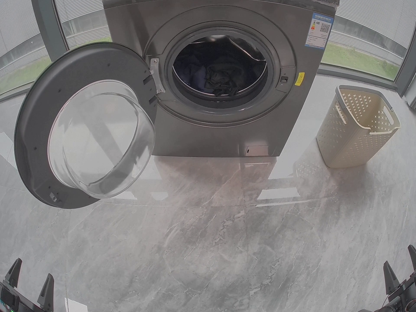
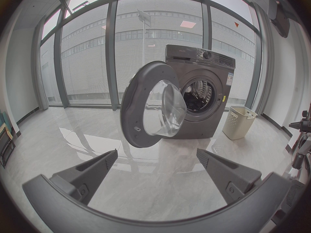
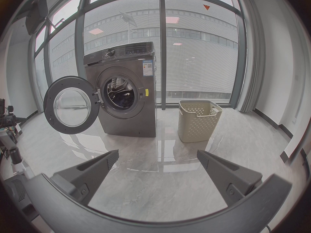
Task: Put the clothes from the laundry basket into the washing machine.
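A grey washing machine (image 1: 216,87) stands ahead with its round door (image 1: 86,126) swung wide to the left. Dark clothes (image 1: 219,74) lie inside the drum. A cream laundry basket (image 1: 357,126) stands on the floor to the machine's right, and I see nothing in it. My left gripper (image 1: 30,278) is low at the near left, open and holding nothing. My right gripper (image 1: 401,267) is low at the near right, open too. From the wrists I see the machine (image 2: 201,91) (image 3: 124,91), the basket (image 2: 239,122) (image 3: 198,120), and each gripper (image 2: 157,156) (image 3: 157,156) open over bare floor.
Glossy grey marble floor (image 1: 208,239) stretches between me and the machine. Floor-to-ceiling windows (image 3: 201,49) run behind the machine. The open door (image 2: 152,104) juts out into the floor space on the left.
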